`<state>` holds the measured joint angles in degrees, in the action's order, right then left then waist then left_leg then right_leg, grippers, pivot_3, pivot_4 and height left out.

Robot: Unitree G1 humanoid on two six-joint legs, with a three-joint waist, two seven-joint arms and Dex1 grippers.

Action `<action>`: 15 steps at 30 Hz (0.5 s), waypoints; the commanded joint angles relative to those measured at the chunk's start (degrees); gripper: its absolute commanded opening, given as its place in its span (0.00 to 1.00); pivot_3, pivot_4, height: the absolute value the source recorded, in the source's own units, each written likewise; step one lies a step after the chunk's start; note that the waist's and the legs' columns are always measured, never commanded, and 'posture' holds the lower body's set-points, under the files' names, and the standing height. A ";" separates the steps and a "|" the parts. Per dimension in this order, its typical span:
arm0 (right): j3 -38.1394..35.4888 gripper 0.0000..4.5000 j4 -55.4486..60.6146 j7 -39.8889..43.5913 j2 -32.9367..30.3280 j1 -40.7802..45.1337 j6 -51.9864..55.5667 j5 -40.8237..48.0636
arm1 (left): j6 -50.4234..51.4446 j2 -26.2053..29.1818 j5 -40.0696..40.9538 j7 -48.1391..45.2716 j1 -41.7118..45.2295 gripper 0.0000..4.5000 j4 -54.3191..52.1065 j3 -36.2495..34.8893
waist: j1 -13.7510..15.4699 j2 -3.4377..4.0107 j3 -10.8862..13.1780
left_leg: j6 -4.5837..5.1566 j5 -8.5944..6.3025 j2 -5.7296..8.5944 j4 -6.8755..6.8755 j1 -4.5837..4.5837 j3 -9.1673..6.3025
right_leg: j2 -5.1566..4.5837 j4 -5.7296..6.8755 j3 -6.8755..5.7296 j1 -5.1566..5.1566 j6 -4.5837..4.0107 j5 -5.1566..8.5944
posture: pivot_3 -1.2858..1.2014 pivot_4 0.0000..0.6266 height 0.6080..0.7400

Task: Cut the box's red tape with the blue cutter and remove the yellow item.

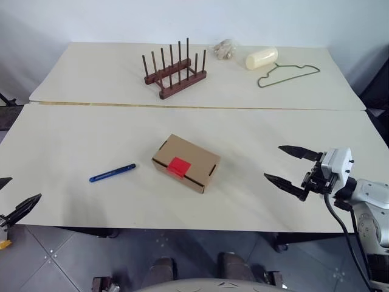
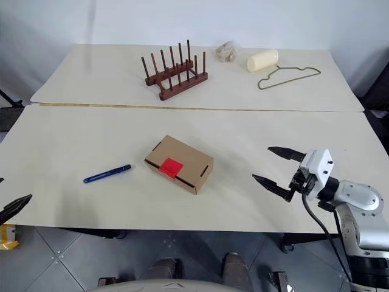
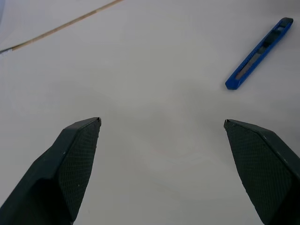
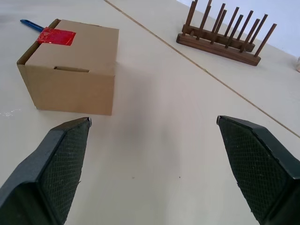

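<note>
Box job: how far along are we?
Nothing done yet. The red tape is intact on the closed box, so the yellow item cannot be seen. Nothing in hand: the blue cutter lies untouched on the table left of the box; left gripper and right gripper are open and empty. Left: pick up cutter, cut tape, open box, remove item.
</note>
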<state>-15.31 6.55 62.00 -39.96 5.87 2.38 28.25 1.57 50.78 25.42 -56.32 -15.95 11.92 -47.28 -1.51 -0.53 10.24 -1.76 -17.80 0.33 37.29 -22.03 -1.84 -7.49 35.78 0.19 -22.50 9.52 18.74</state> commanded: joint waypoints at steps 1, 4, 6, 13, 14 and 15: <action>0.11 1.00 1.88 0.09 0.13 0.12 -0.65 0.71 | -0.16 1.57 -0.21 0.61 0.29 1.00 -1.61 -1.06 | 0.00 0.00 0.00 | 0.00 0.00 0.00 0.00 0.00 0.00 | 0.00 0.00 0.00 0.00 0.00 0.00 | 0.52 0.24 1.00; 0.70 1.00 2.16 -0.12 0.44 0.45 -0.05 1.09 | 2.74 0.84 1.71 1.20 1.43 1.00 -2.65 -0.87 | -0.02 0.00 0.00 | 0.01 0.00 -0.01 0.00 0.00 0.00 | 0.02 0.01 0.00 0.00 0.00 0.00 | 0.52 0.24 1.00; 1.16 1.00 2.11 0.22 0.19 0.71 0.55 1.51 | 3.52 0.86 1.73 0.13 1.10 1.00 -3.72 -0.31 | -0.04 0.00 0.00 | 0.01 0.00 -0.01 0.01 0.00 0.00 | 0.02 0.04 0.00 0.00 0.00 0.00 | 0.52 0.24 1.00; 2.85 0.87 9.44 5.76 -3.56 -3.02 10.02 8.35 | 7.01 1.07 5.04 -5.23 0.50 0.87 -7.10 -0.50 | 0.01 0.00 0.00 | 0.00 0.00 -0.02 0.01 0.00 0.00 | 0.01 0.05 0.00 0.00 0.00 0.00 | 0.52 0.24 1.00; 3.19 0.79 10.63 6.39 -4.11 -3.63 10.85 8.86 | 6.33 1.11 4.55 -5.96 0.36 0.80 -7.11 -0.14 | 0.04 -0.01 0.00 | 0.00 0.00 -0.02 0.00 0.00 0.00 | 0.01 0.04 0.00 0.00 0.00 0.00 | 0.52 0.24 1.00; 4.21 0.71 12.50 6.81 -4.64 -4.73 11.44 8.73 | 6.30 0.98 4.07 -5.97 0.63 0.73 -7.56 0.83 | 0.04 -0.02 -0.01 | 0.02 -0.01 -0.02 0.01 0.00 0.00 | 0.01 0.03 0.00 0.01 0.00 0.00 | 0.52 0.24 1.00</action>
<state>-11.59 15.18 67.51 -43.65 2.01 12.57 35.31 8.92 50.82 29.29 -61.53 -15.18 5.56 -46.39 -1.46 -0.55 10.23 -1.73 -17.82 0.31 37.31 -22.03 -1.83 -7.48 35.81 0.19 -22.49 9.52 18.74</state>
